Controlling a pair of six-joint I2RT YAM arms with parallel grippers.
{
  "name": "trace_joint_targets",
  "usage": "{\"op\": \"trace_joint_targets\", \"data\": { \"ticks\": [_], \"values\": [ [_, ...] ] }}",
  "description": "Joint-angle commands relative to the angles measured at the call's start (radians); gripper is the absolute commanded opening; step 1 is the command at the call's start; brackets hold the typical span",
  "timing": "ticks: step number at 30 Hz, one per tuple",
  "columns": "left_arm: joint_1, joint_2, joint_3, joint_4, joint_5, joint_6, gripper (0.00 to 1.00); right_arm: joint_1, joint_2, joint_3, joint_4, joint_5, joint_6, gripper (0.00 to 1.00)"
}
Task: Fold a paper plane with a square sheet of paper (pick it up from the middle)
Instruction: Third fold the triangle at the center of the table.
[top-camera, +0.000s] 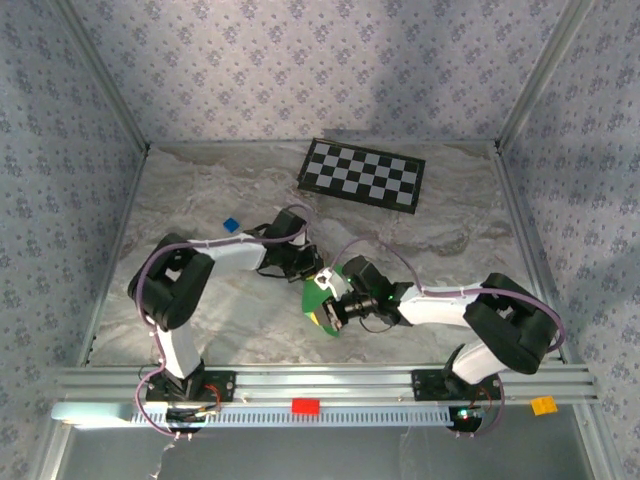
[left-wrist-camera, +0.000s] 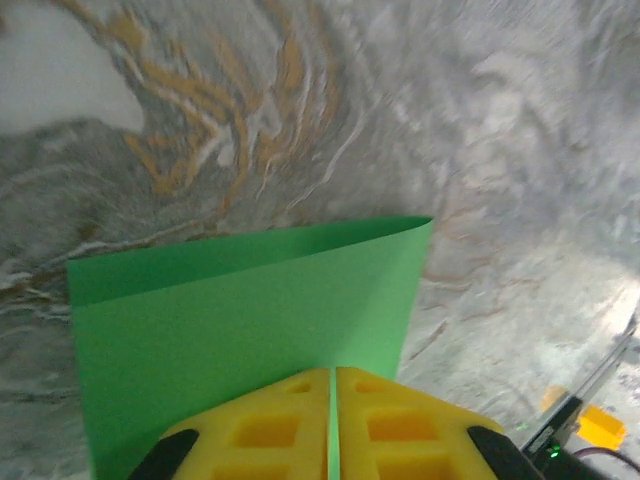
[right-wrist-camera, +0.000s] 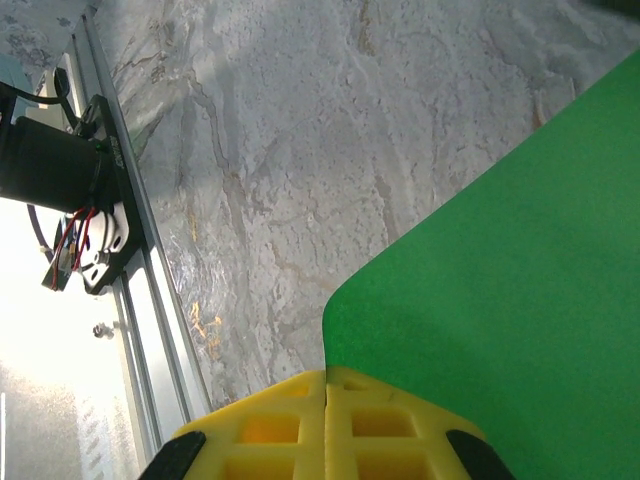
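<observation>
The square sheet of green paper (top-camera: 316, 297) hangs above the marble table between both grippers, bent over on itself. In the left wrist view the paper (left-wrist-camera: 250, 310) shows a doubled layer with a fold line along its top. My left gripper (left-wrist-camera: 332, 378) is closing on the paper's near edge, its yellow fingers (left-wrist-camera: 250, 430) nearly together. In the right wrist view the paper (right-wrist-camera: 500, 260) spreads up to the right, with a rounded corner running into my right gripper (right-wrist-camera: 327, 378), which is shut on it. From above, the left gripper (top-camera: 303, 268) and the right gripper (top-camera: 333, 310) sit close together. The paper plane is not yet finished.
A black-and-white checkerboard (top-camera: 362, 173) lies at the back of the table. A tiny blue block (top-camera: 231, 225) lies behind the left arm. The front aluminium rail (top-camera: 320, 382) carries a red block (top-camera: 305, 406) and a yellow block (top-camera: 543, 405). Patterned walls enclose the table.
</observation>
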Motion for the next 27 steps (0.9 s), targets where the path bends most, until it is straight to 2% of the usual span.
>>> {"op": "trace_joint_targets", "data": {
  "ticks": [1, 15, 27],
  "values": [
    [-0.012, 0.025, 0.003, -0.020, -0.006, 0.016, 0.09, -0.005, 0.009, -0.010, 0.010, 0.009, 0.016, 0.00],
    [-0.013, 0.042, -0.048, -0.043, -0.079, 0.029, 0.06, -0.034, 0.006, 0.009, -0.104, 0.109, 0.012, 0.00],
    [-0.013, 0.044, -0.049, -0.041, -0.081, 0.026, 0.06, -0.059, -0.005, 0.015, -0.148, 0.154, 0.004, 0.00]
  ]
}}
